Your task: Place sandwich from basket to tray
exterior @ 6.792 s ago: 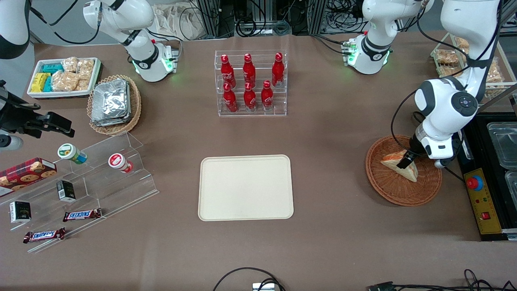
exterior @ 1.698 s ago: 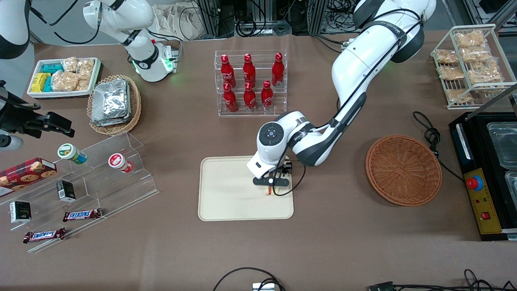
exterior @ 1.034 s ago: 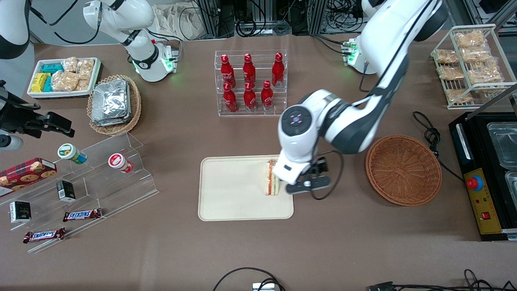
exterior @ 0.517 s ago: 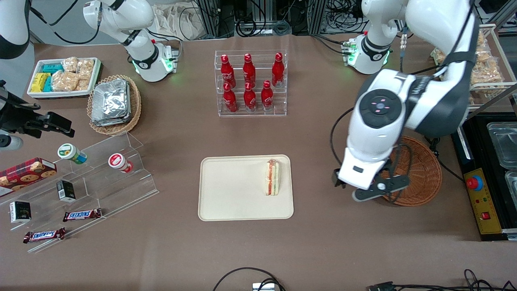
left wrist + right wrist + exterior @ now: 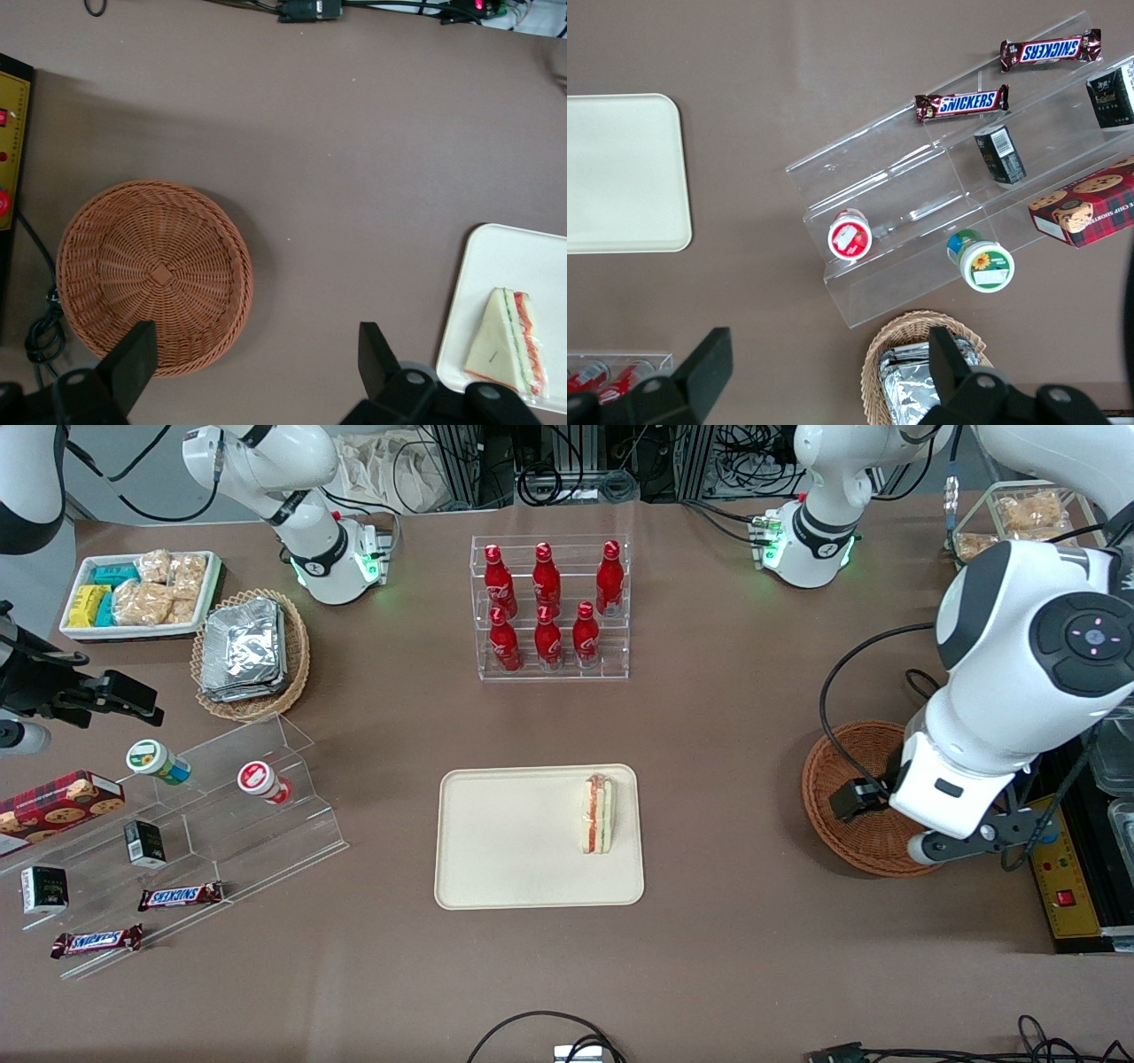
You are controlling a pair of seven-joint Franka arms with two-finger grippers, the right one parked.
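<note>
The sandwich (image 5: 598,813) stands on its edge on the cream tray (image 5: 496,841), near the tray's end that faces the basket. It also shows in the left wrist view (image 5: 507,341) on the tray (image 5: 478,292). The reddish-brown basket (image 5: 842,815) is empty (image 5: 155,274). My left gripper (image 5: 255,359) is open and empty, its fingers (image 5: 133,354) spread wide. Its hand (image 5: 952,806) hangs high over the basket and covers the part of it toward the working arm's end.
A rack of red bottles (image 5: 549,607) stands farther from the camera than the tray. A clear stepped stand (image 5: 221,815) with snacks, a foil-pack basket (image 5: 251,651) and a white snack tray (image 5: 142,593) lie toward the parked arm's end. A control box (image 5: 1059,868) sits beside the basket.
The gripper let go of the sandwich on the tray, then the arm rose and swung away toward the working arm's end, over the basket. The sandwich has stayed put.
</note>
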